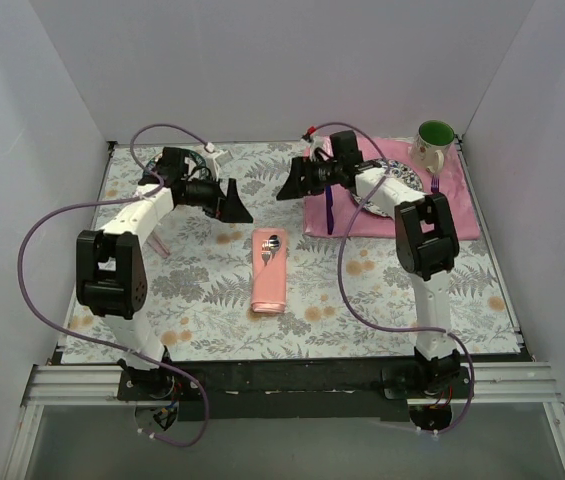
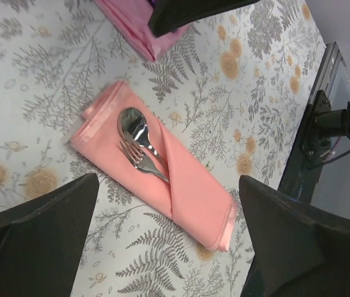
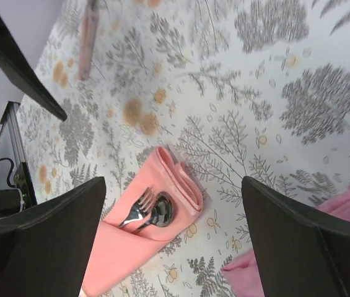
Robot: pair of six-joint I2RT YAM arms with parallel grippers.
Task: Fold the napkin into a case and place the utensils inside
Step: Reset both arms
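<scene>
The salmon-pink napkin (image 1: pixel 269 272) lies folded into a narrow case (image 2: pixel 190 185) in the middle of the fern-patterned table. The silver utensils (image 1: pixel 272 243), a spoon (image 2: pixel 132 127) and a fork (image 2: pixel 139 159), sit tucked in it, their heads sticking out of the diagonal fold (image 3: pixel 153 209). My left gripper (image 1: pixel 237 205) hangs open up and to the left of the case, holding nothing (image 2: pixel 168 182). My right gripper (image 1: pixel 294 183) hangs open up and to the right of it, also empty (image 3: pixel 173 182). Neither touches the cloth.
A rose-patterned pink placemat (image 1: pixel 457 218) lies at the back right with a plate (image 1: pixel 407 185), a purple utensil (image 1: pixel 330 212) and a green-lined mug (image 1: pixel 434 142). A pale pink stick-like item (image 1: pixel 159 243) lies by the left arm. White walls enclose the table.
</scene>
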